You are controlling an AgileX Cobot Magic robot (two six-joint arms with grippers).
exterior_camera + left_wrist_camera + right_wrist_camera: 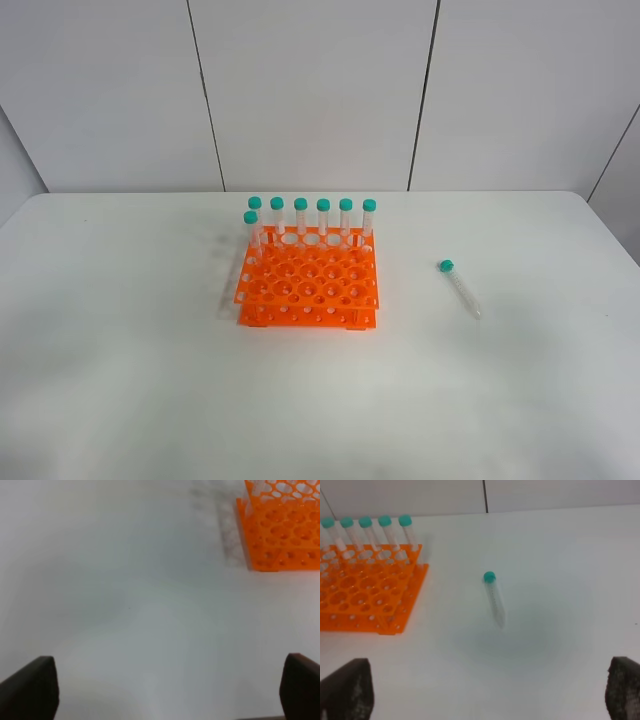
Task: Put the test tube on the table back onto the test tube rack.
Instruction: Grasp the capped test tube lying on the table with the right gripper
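A clear test tube (461, 289) with a teal cap lies flat on the white table (120, 330), right of the orange test tube rack (308, 287). Several capped tubes stand upright along the rack's back row. In the right wrist view the lying test tube (493, 598) rests ahead of my right gripper (480, 692), whose dark fingertips (347, 687) stand wide apart with nothing between them. In the left wrist view my left gripper (165, 690) is open over bare table, the rack's corner (280, 535) ahead. Neither arm shows in the high view.
A white panelled wall (310, 90) rises behind the table's far edge. The table's far right corner (590, 205) lies beyond the lying tube. Most rack holes (310, 285) hold nothing.
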